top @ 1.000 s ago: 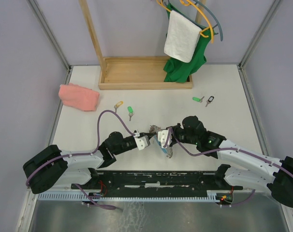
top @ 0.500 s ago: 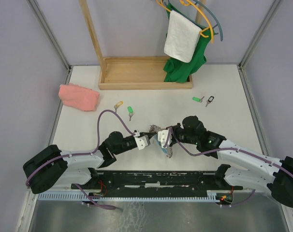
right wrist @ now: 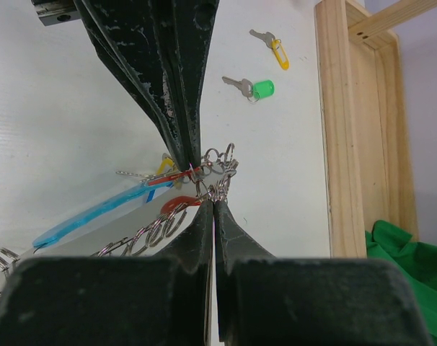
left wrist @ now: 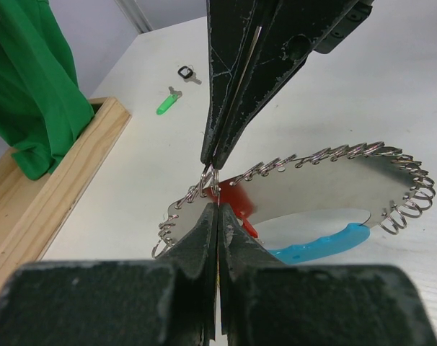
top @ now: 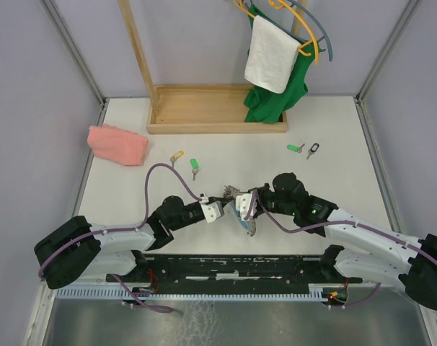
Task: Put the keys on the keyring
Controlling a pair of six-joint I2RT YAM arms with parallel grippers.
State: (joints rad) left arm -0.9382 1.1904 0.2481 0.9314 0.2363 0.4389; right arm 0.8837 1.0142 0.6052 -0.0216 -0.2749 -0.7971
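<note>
Nothing has visibly shifted over the last second: both arms stay in the same pose, tips nearly meeting near the middle of the worktop point(top: 334, 187).

The left gripper point(top: 220, 210) reaches in from the left with its fingers pressed flat together. Its tips sit against a cluster of grey chain loops beside a red tag point(left wrist: 236, 198). Some wire is caught between them.

The right gripper point(top: 239, 205) comes in from the right, also squeezed fully together. It pinches loops of that same chain, which hang at its tip in the left wrist view.

The keyring point(left wrist: 334, 155) hangs under and between the two tips. Its chain curves away in a wide coil, and its long light-blue piece point(right wrist: 96, 213) hangs in the air just on the near side.

At the far edge stands a shallow wooden tray point(top: 217, 108). The hem of a hanging green garment point(top: 276, 97) drapes into its right end, and a white towel point(top: 272, 54) hangs in front of the garment. A pink cloth point(top: 117, 144) lies at far left.

Loose keys rest apart from the keyring. A yellow-tagged one point(top: 177, 155) and a green-tagged one point(top: 194, 166) lie just beyond the left gripper. Another green-tagged one point(top: 295, 148) and a black-tagged one point(top: 314, 150) lie farther right.
</note>
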